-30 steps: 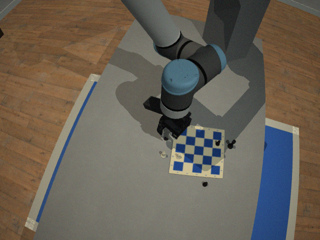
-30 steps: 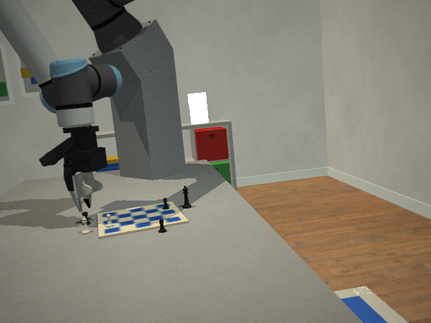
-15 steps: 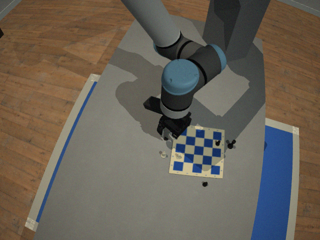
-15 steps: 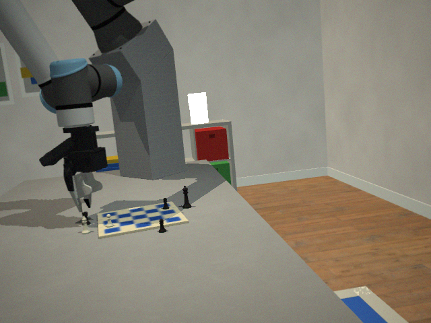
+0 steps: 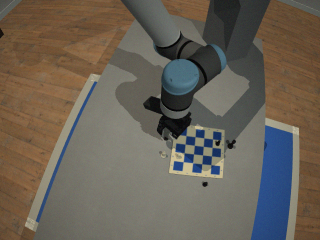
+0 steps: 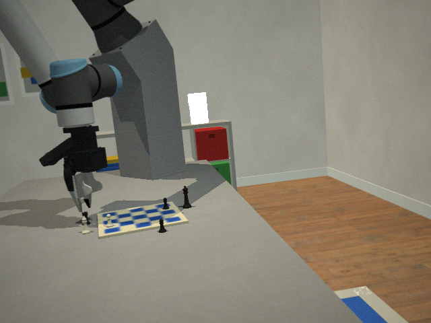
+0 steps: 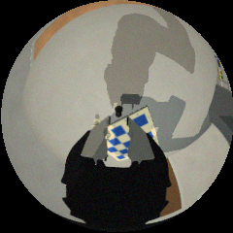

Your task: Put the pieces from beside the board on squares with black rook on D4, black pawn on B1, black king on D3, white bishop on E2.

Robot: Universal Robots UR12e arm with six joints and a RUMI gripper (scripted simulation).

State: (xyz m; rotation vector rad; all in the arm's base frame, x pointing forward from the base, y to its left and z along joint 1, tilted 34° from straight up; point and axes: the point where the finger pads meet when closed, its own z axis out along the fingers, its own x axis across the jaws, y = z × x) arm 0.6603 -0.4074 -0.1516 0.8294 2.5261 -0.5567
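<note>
Black gripper [image 5: 168, 138] [image 6: 84, 208] [image 7: 118, 116], its fingers slightly parted and empty, hovers at the upright black rook [image 5: 165, 138] [image 6: 87, 217] [image 7: 118, 111], likely kept narrow to spare the nearby white bishop [image 5: 163, 155] [image 6: 85, 227] [image 7: 97, 121].

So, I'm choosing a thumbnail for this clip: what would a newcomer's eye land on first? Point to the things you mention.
Probably the big arm's light-blue joint cap [image 5: 180, 76] [image 6: 68, 67], above the black hand [image 5: 171, 138] [image 6: 83, 208] [image 7: 118, 116]. Next, the blue-and-cream chessboard [image 5: 198, 150] [image 6: 139, 219] [image 7: 119, 131] on the grey table [image 5: 124, 196] [image 6: 174, 274]. In the exterior view, the glowing white block [image 6: 198, 108] stands out on the shelf behind.
</note>
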